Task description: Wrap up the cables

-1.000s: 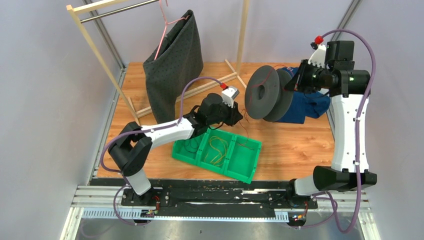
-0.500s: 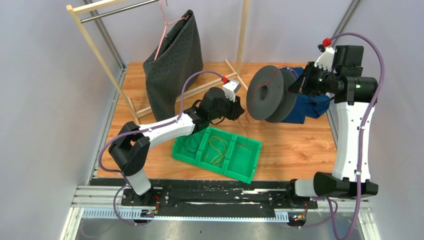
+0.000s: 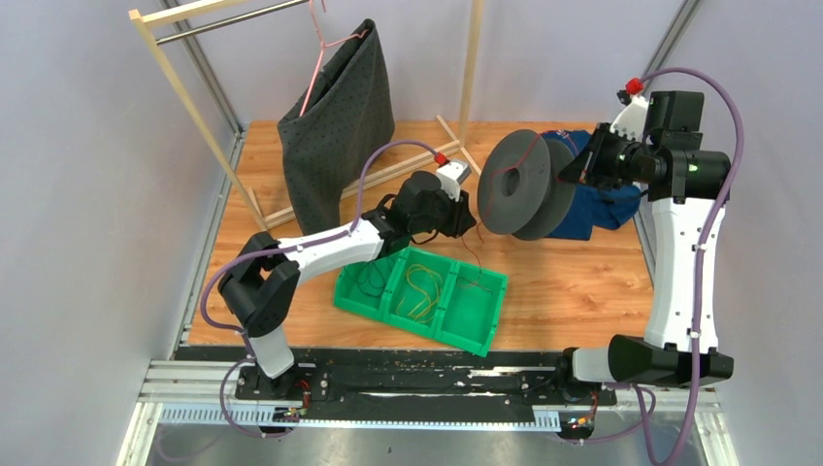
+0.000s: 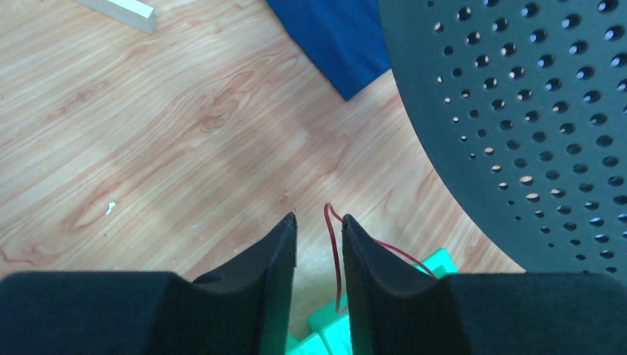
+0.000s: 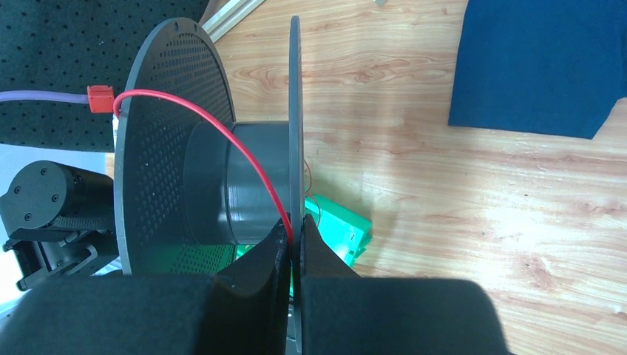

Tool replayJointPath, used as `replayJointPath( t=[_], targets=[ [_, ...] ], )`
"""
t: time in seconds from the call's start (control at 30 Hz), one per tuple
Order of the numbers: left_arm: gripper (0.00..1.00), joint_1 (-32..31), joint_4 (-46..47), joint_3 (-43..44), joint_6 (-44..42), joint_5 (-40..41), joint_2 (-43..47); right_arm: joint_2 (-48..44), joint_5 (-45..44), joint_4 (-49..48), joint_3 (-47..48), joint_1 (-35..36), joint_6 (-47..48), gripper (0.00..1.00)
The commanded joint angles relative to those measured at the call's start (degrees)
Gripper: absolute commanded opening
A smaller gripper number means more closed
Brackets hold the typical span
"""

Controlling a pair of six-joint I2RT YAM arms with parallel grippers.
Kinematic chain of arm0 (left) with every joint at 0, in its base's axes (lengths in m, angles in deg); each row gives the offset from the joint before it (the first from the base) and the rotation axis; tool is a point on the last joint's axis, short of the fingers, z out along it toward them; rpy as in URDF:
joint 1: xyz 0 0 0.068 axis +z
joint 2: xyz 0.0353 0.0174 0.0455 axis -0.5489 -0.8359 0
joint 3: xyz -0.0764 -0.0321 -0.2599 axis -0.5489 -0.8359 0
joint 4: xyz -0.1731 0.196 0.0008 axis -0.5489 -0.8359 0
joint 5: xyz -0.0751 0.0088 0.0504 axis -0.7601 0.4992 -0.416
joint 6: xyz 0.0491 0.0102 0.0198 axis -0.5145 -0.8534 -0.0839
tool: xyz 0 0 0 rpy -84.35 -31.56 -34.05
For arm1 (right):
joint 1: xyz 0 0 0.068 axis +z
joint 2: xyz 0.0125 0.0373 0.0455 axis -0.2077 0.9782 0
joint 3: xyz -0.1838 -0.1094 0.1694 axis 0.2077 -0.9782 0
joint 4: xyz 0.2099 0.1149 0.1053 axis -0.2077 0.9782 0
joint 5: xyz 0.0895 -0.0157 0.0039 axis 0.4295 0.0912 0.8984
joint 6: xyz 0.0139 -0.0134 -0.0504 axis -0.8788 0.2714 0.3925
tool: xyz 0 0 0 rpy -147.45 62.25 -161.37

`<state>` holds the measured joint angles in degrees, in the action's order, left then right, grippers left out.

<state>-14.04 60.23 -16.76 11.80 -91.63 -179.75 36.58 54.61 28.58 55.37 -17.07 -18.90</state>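
Note:
A black perforated spool [image 3: 514, 189] is held on edge above the table. My right gripper [image 3: 575, 167] is shut on its near flange, pinning the red-brown cable [image 5: 222, 126] against it in the right wrist view [image 5: 294, 229]. The cable arcs over the far flange [image 5: 163, 148]. My left gripper [image 3: 468, 219] sits just left of the spool, jaws a little apart. The red-brown cable [image 4: 334, 251] runs loosely between its fingers [image 4: 319, 220] and down into the green bin [image 3: 466, 335]. The yellow cable [image 3: 419, 286] lies in the bin's middle compartment, the dark cable [image 3: 369, 282] in its left one.
A dark grey dotted bag [image 3: 335, 126] hangs from a pink hanger on a wooden rack at the back left. A blue cloth [image 3: 592, 209] lies behind the spool at the right. The rack's wooden foot bars run behind the left gripper.
My right arm has stayed almost in place with the spool. My left gripper has stayed almost in place, close to the spool, with the red-brown cable between its fingers.

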Motion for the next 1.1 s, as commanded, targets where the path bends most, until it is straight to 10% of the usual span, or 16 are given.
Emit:
replayJointPath(
  t=[0.0,0.1,0.37,1.07],
  targets=[
    [0.23,0.21,-1.1,-1.13,0.5,-0.86,-0.1,-1.96,2.14,-1.97,-0.1,-1.16,-1.5,0.01],
    [0.0,0.22,-3.76,-0.93,-0.07,-0.36,0.56,-1.91,1.86,-2.07,-0.49,-1.39,-1.47,0.01],
    [0.0,6.38,-1.05,-1.37,3.77,12.17,5.67,-3.8,3.56,-1.82,-5.38,-1.47,-0.77,0.01],
    [0.0,14.3,-21.53,31.38,-3.62,18.78,-10.71,-17.42,9.74,12.52,-17.65,1.3,6.3,0.01]
  ],
)
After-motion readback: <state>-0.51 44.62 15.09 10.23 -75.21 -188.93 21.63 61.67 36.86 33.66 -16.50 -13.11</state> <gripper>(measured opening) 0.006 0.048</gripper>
